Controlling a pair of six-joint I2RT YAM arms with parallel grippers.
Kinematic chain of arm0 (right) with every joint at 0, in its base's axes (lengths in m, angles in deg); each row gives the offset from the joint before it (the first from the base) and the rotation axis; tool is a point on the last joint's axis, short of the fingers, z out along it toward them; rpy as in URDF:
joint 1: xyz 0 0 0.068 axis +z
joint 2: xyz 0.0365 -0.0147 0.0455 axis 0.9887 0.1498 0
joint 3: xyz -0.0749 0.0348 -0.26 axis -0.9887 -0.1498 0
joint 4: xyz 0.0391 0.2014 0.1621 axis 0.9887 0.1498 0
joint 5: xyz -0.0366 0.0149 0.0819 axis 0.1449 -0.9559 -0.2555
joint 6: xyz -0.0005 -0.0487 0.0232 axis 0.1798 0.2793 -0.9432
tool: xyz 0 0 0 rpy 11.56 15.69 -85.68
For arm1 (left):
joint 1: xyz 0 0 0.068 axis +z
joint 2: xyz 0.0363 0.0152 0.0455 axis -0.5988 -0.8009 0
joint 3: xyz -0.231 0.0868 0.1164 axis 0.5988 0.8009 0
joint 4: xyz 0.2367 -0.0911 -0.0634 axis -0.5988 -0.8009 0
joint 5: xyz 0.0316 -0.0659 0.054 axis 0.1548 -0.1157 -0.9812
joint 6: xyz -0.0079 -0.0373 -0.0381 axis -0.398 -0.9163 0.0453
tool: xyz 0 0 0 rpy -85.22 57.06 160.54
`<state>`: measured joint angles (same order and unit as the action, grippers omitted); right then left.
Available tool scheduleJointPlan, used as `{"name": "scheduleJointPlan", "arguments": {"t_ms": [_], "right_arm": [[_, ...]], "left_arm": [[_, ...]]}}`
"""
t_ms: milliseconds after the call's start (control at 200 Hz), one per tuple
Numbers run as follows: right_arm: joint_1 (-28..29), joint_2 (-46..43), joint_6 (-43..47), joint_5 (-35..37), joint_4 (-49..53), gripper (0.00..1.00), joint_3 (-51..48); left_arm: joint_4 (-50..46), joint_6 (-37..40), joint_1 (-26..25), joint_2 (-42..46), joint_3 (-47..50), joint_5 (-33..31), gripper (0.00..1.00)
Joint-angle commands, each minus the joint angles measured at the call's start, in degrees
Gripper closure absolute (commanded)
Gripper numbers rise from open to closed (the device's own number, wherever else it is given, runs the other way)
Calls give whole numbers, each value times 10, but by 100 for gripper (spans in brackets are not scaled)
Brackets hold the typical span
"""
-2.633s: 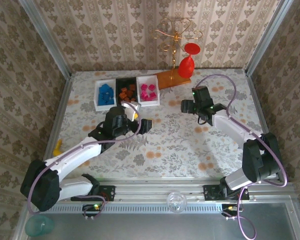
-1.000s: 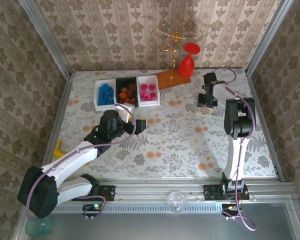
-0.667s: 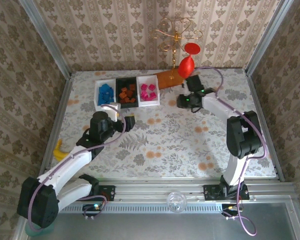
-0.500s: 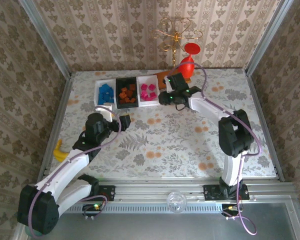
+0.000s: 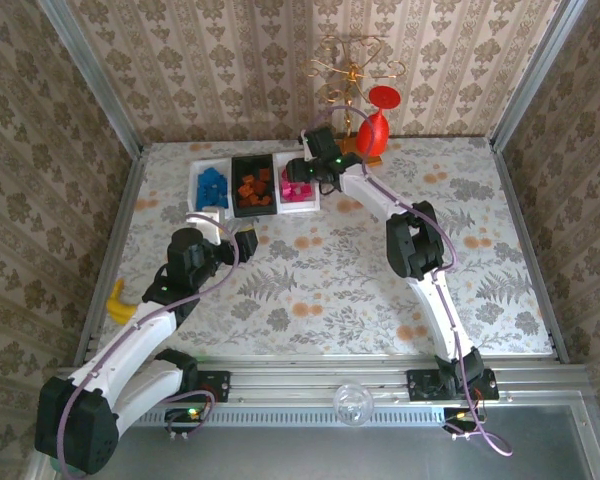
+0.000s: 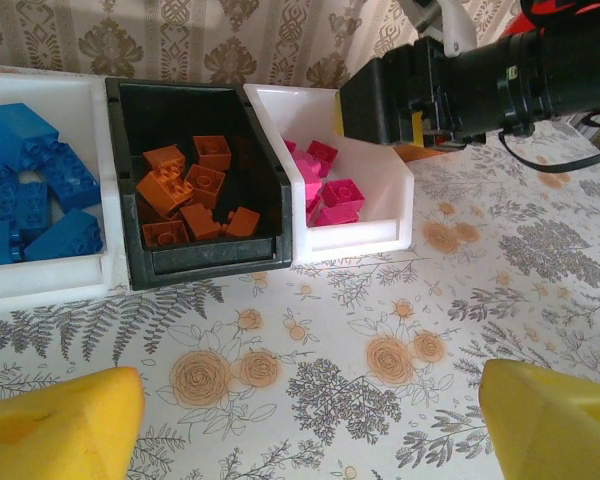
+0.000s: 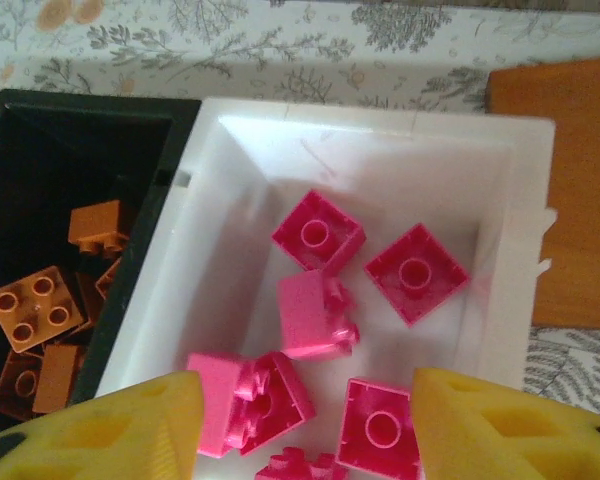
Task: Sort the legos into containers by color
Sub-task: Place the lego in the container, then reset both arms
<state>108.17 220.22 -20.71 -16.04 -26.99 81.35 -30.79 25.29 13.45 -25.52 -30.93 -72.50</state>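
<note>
Above the white bin [image 7: 520,250] of pink legos [image 7: 417,272], right fingers [image 7: 500,425] spread apart.

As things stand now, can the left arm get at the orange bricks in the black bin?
Probably yes. The left gripper is open and faces the black bin with nothing between them; the orange bricks lie uncovered. The right gripper hangs over the neighbouring white bin, so space is tight.

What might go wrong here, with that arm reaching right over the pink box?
The right tool hangs open, close above the white bin of pink bricks. If it dips lower, it might catch the rim and shove the bin against the black bin. The right arm also runs close by the red goblet, so a wide swing back may topple it.
</note>
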Motion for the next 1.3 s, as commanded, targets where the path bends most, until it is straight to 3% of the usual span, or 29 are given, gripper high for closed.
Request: {"name": "scheduleJointPlan", "arguments": {"t_ms": [0, 205, 450, 670, 825, 1030, 1295], "right_arm": [[-2, -56, 10, 17, 29, 38, -4], [0, -256, 27, 41, -78, 31, -276], [-4, -490, 94, 237, -136, 17, -557], [-38, -625, 114, 364, -208, 0, -742], [-88, -657, 94, 389, -285, 0, -837], [-130, -627, 109, 406, -374, 0, -891], [-150, -609, 165, 346, -501, 0, -950]], "left_arm": [[-6, 0, 6, 8, 4, -8, 12], [-12, 10, 14, 27, 12, -29, 11], [-8, 38, 28, 80, 41, -109, 8], [14, 81, 44, 106, 72, -210, 0], [21, 89, 82, 98, 68, -240, 0], [70, 140, 147, 76, 92, -271, 0], [152, 180, 230, 12, 121, -217, 0]]}}
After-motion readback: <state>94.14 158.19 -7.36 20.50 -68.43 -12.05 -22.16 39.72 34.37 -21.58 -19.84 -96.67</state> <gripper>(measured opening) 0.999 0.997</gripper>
